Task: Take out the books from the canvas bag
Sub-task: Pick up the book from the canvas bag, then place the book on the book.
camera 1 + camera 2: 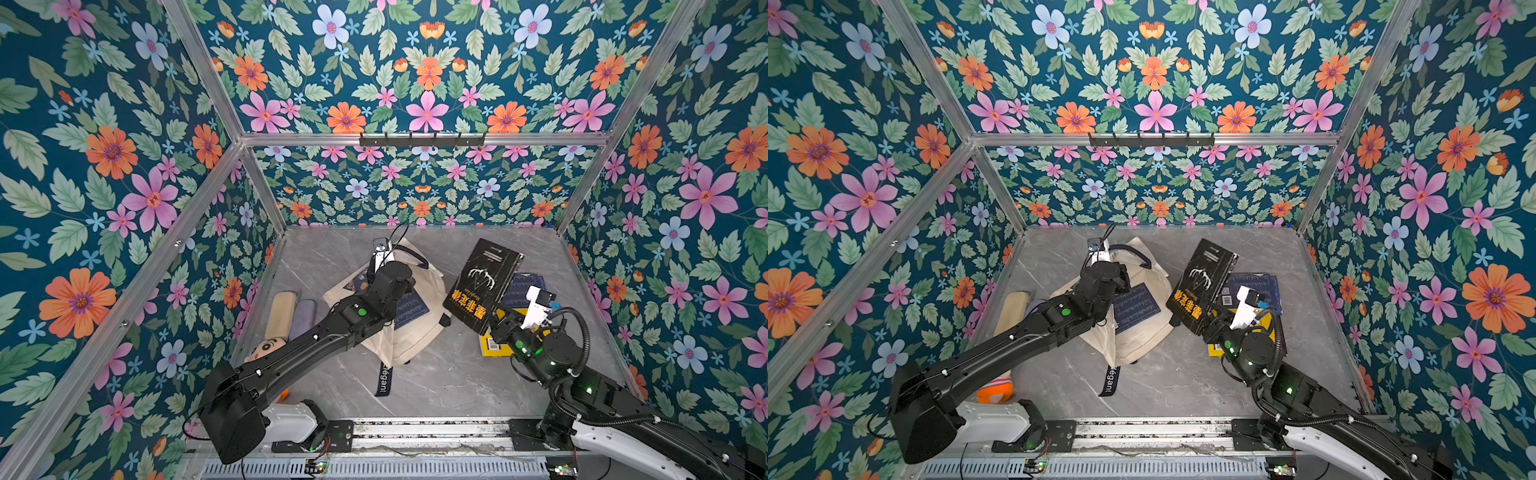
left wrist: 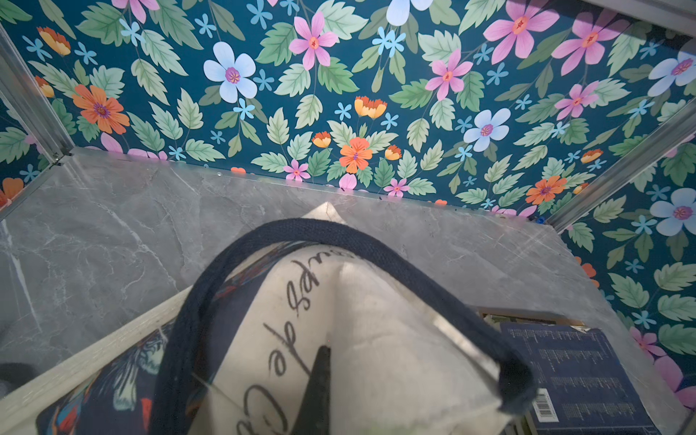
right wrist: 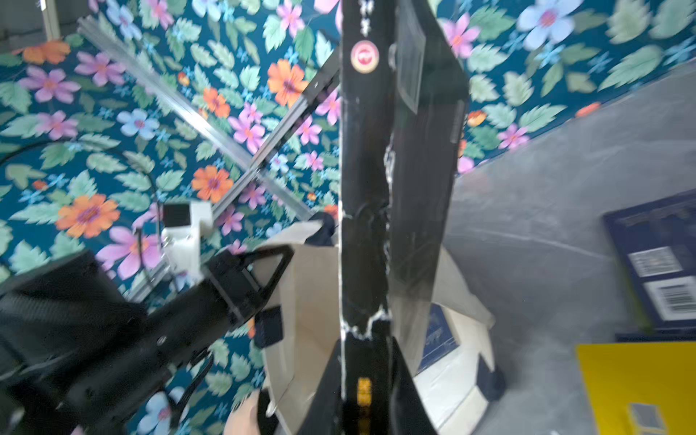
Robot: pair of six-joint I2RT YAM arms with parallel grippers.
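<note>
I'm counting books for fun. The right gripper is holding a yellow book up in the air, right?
No. The right gripper is holding a black book up in the air, as the right wrist view shows; the yellow book lies on the table.

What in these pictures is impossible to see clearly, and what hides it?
- Inside the bag: in both top views, its cloth and the left arm cover it.
- Yellow book: right arm hides its cover in both top views; the right wrist view's edge cuts it.
- Doll, top views: left arm hides most of it.
</note>
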